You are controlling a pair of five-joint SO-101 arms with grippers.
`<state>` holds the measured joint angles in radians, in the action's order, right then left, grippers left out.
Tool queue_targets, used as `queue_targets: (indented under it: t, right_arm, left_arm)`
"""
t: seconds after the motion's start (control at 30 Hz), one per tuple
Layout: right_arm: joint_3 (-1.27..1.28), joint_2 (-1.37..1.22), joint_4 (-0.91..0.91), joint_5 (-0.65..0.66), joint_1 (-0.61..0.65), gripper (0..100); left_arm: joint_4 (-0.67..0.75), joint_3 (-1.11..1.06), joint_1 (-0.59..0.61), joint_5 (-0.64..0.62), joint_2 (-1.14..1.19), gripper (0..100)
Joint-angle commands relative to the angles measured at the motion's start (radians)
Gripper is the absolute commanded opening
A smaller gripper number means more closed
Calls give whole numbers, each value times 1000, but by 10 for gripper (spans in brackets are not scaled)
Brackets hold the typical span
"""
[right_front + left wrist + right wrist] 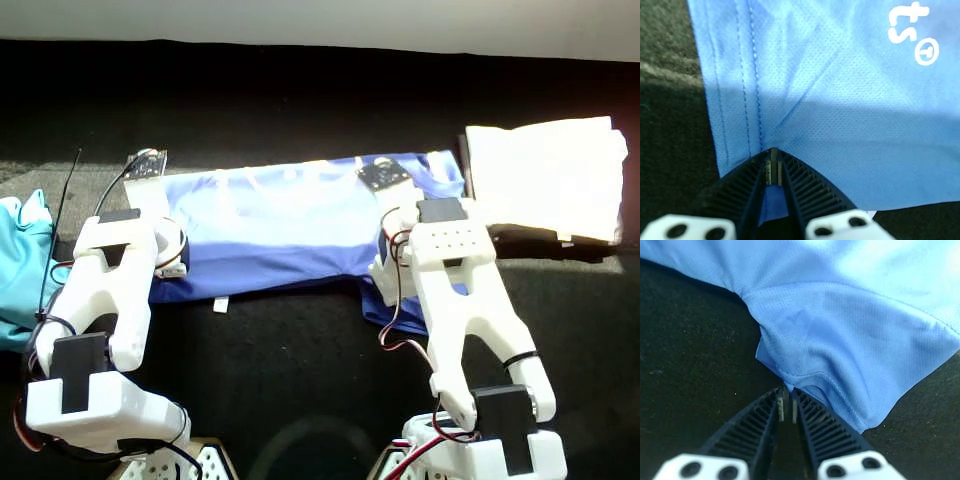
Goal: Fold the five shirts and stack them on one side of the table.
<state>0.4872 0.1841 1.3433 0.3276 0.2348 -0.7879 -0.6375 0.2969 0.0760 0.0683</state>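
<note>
A blue shirt lies stretched across the middle of the black table, folded lengthwise, with a small white tag at its near edge. My left gripper is shut on the shirt's stitched hem at its left end, and blue cloth shows between the fingers. My right gripper is shut on a bunched fold of the blue shirt near its right end, where the sleeve hangs toward me. In the high view the left arm and right arm each cover their own grip point.
A folded white shirt rests at the far right on a dark garment. A teal shirt lies crumpled at the left edge. Bare black tabletop stretches between the two arm bases.
</note>
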Motion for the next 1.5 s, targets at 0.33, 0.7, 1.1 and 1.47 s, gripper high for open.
queue_targets:
  t: [0.33, 0.7, 1.1, 1.47]
  right_arm:
    - [21, 47, 8, -2, 97, 5]
    - [96, 59, -30, -3, 96, 50]
    - [-229, 48, 124, -3, -38, 142]
    - [242, 45, -460, -3, -226, 6]
  left_arm:
    - [37, -2, 21, -11, 1, 9]
    - [37, -2, 21, -11, 1, 9]
    - [37, -2, 21, -11, 1, 9]
    - [37, -2, 21, -11, 1, 9]
